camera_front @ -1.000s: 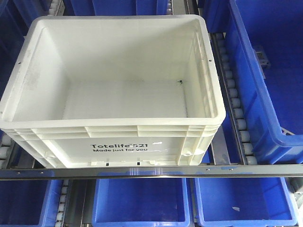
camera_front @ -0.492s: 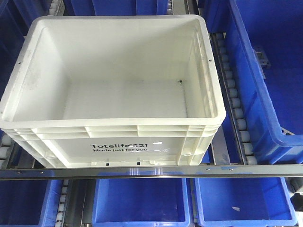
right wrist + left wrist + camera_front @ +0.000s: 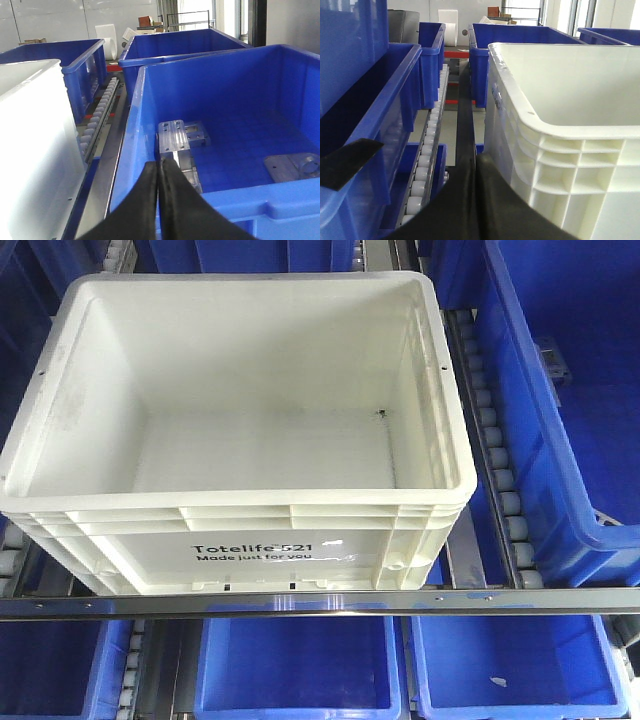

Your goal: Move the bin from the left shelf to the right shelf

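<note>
From the front view I see the large white rectangular plastic bin (image 3: 240, 430), empty and upright, sitting on the roller lane just behind the metal shelf rail (image 3: 320, 604), with a big blue plastic bin (image 3: 560, 400) to its right. On the left wrist view my left gripper (image 3: 476, 165) has its black fingers pressed together, empty, beside the white bin's ribbed left wall. On the right wrist view my right gripper (image 3: 160, 167) is likewise pinched together on nothing, over the blue bin's near rim, the white bin off to its left.

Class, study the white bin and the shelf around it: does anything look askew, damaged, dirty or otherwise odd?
Nothing serious. The white bin sits upright and looks intact. Small oddities: grey scuffing on its inner left wall, a small dark speck near the floor's back right, and a white smear beside the print.
</note>
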Available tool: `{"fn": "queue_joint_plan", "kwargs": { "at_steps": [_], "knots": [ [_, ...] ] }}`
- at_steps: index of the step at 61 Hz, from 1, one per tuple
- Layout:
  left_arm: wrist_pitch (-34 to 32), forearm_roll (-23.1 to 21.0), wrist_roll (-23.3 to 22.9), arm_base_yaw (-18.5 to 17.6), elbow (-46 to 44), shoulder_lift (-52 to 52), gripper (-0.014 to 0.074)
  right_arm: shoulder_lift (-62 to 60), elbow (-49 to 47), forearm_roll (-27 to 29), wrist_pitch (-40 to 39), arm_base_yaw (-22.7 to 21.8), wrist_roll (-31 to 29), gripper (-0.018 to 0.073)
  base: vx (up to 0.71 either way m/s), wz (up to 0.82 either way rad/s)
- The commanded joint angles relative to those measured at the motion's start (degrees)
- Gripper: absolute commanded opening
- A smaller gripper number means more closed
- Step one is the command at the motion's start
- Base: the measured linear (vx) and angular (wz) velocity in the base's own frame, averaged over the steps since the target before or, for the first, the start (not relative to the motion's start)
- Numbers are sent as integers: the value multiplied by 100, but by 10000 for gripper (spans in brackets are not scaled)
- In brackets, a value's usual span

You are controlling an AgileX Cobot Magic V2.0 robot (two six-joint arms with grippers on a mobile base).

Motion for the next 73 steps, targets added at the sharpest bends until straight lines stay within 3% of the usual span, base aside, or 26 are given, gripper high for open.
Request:
{"fn": "queue_joint_plan", "kwargs": {
  "at_steps": [1,7,16,26,42,73],
  "knots": [
    [-452,-16,-12,3,-129,-50,-7,-72,60,-21,-467,-16,-155,-6,0,0],
    [-452,-16,-12,3,-129,-50,-7,-72,60,97,-467,-16,-588,-6,0,0],
    [-452,-16,-12,3,-129,-50,-7,-72,60,893,-467,-16,-1494,-6,0,0],
    [-452,-16,-12,3,-129,-50,-7,-72,60,992,-467,-16,-1841,-6,0,0],
    [-452,-16,-12,3,-129,-50,-7,-72,60,758,-467,222,-1849,-6,0,0],
    [-452,-16,-12,3,-129,-53,-6,-72,60,759,-493,231,-1549,-6,0,0]
  ]
}}
